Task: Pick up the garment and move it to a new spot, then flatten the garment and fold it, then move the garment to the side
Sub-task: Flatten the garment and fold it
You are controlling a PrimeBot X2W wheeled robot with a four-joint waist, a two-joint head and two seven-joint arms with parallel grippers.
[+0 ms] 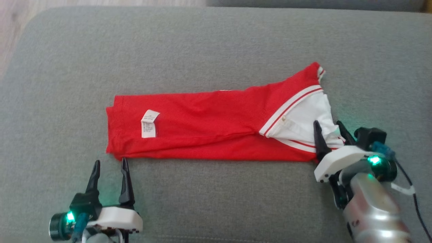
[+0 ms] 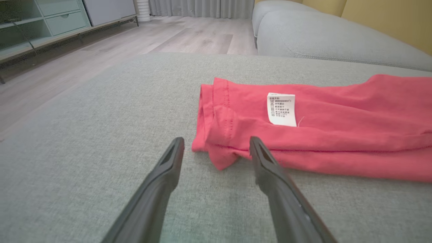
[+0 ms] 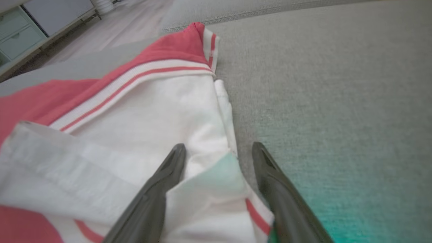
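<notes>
Garment (image 1: 209, 128) lay folded lengthwise on the grey cushion (image 1: 216, 44), mid-fold by my judgement; my left gripper (image 1: 110, 161) stood open at the hem (image 1: 113, 131), my right gripper (image 1: 327, 123) open astride the collar (image 1: 303, 114), only the right needing to close next.

A: Head camera looks steeply down on the grey cushion (image 1: 216, 40)?
B: Yes. Wrist cameras sit low and close, facing across it: left shares the garment (image 2: 320, 135) hem end, right its collar (image 3: 135, 114)

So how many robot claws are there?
2. The left gripper is open by the hem corner of the red shirt; the right gripper is open at its white collar.
</notes>
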